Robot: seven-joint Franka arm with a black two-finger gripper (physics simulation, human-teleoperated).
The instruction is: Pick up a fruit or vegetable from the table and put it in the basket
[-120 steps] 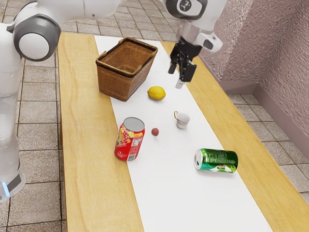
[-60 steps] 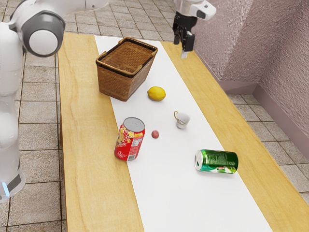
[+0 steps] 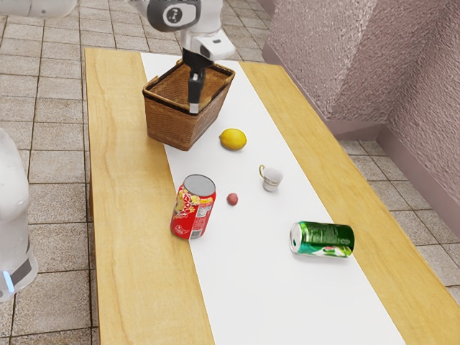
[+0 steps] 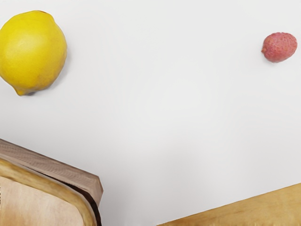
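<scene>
My gripper (image 3: pixel 194 104) hangs across the brown wicker basket (image 3: pixel 167 121) in the exterior view, overlapping its opening and side wall; I cannot tell its exact height or whether its jaws are apart. The yellow lemon (image 3: pixel 233 139) lies on the white cloth beside the basket. A small pinkish-red fruit (image 3: pixel 232 199), like a lychee, rests farther along, close to the red can. Beneath my hand, the wrist view has the lemon (image 4: pixel 33 51), the small bumpy fruit (image 4: pixel 280 47) and a corner of the basket (image 4: pixel 70 182).
The red can (image 3: pixel 192 208) stands upright near the small fruit. A small white cup (image 3: pixel 271 178) with a gold handle sits beyond it, and a green can (image 3: pixel 323 239) lies on its side. Bare wood of the table (image 3: pixel 129 215) borders the white cloth.
My gripper has swung from beyond the table's far side, toward the exterior view's left, to the basket. The small fruit has shifted slightly on the cloth.
</scene>
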